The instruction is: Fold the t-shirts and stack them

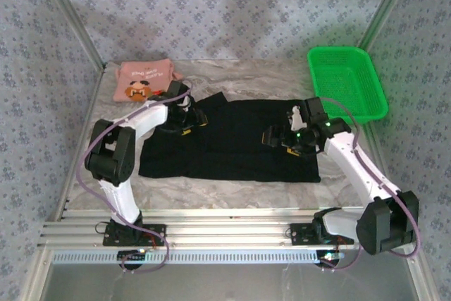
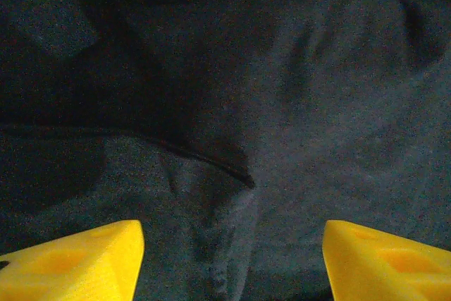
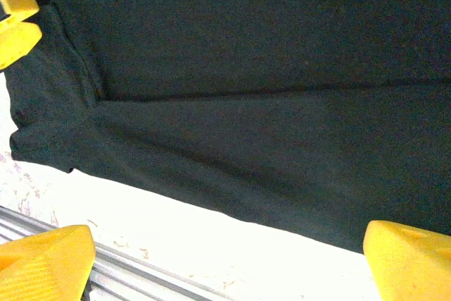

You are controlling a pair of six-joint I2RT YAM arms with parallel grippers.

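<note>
The black t-shirt [image 1: 232,142] lies flat across the middle of the table [image 1: 232,192], and the only things standing above it are the two arms — the left gripper [image 1: 192,122] low over its far left part, the right gripper [image 1: 276,139] high over its right part, with bare cloth between them. The pink t-shirt [image 1: 144,81] takes the far left corner and the raised-walled green basket [image 1: 347,79] the far right corner. A bare strip runs along the near edge, and another along the far edge between those two.

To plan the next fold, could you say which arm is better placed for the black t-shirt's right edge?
Likely right: the right tool hovers open over the plain black cloth t-shirt's right half; the left tool sits far-left.
</note>
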